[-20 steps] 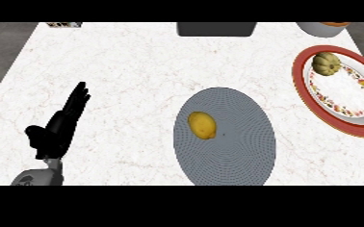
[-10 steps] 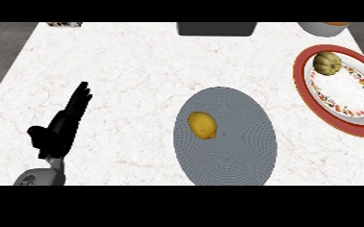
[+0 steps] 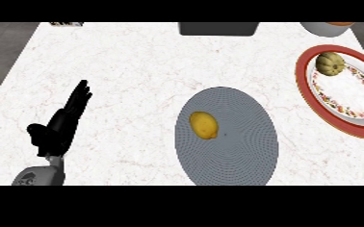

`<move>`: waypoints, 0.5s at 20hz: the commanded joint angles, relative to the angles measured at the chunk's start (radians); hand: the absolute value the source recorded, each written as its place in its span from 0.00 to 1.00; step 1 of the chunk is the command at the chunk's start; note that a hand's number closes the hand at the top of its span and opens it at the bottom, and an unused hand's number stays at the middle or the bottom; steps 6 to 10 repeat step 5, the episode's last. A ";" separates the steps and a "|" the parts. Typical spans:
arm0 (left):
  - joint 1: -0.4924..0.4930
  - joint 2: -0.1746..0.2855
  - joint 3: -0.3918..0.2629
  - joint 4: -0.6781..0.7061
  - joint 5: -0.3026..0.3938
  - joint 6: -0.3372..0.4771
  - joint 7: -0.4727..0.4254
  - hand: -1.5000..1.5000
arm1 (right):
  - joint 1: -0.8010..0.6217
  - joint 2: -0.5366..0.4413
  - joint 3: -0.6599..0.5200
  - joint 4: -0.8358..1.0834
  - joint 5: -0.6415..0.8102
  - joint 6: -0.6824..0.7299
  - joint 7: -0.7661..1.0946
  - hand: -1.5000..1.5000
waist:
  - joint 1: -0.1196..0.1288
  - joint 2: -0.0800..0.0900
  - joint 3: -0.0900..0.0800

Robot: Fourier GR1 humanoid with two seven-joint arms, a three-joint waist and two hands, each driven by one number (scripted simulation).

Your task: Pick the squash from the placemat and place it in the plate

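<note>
Nearest, at the lower left edge, a grey forearm is seen coming up from the bottom of the head view. Above it the left hand is held over the white marbled counter, fingers straight and close together, pointing away and slightly to the right, thumb set out to the left. Nothing is held in it and nothing is touched by it.

To the right of the hand, well apart from it, a grey oval placemat is laid flat on the counter, its near end cut by the lower band. On the left half of the placemat a yellow fruit is noted, smooth and oval, possibly a lemon; this cannot be settled from the view.

Farther off, at the right edge, a plate with a red rim and a patterned inner band is partly cut by the frame. The squash, ribbed and greenish-tan, is found lying in the far part of the plate, well apart from the placemat and from the hand.

Along the far edge three things are recorded: a small patterned item at left, a dark grey block in the middle, and a grey vessel at right beyond the plate.
</note>
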 commanded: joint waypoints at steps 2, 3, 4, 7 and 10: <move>0.002 0.020 0.021 0.022 0.021 -0.036 -0.031 0.50 | 0.046 0.023 0.013 0.008 0.015 0.036 -0.119 0.00 | 0.005 0.001 0.002; 0.001 0.023 0.024 0.027 0.015 -0.030 -0.025 0.50 | 0.041 -0.027 0.009 0.013 0.011 0.070 -0.082 0.00 | 0.005 0.002 0.002; -0.009 -0.002 0.008 0.028 0.002 -0.005 -0.008 0.50 | 0.066 0.018 0.007 0.011 0.009 0.040 -0.138 0.00 | -0.003 0.000 0.002; 0.002 0.017 0.008 0.014 0.005 -0.026 -0.008 0.50 | 0.057 -0.014 -0.011 0.013 -0.004 0.023 -0.114 0.00 | 0.004 0.001 0.004; 0.002 0.017 0.008 0.014 0.005 -0.026 -0.008 0.50 | 0.057 -0.014 -0.011 0.013 -0.004 0.023 -0.114 0.00 | 0.004 0.001 0.004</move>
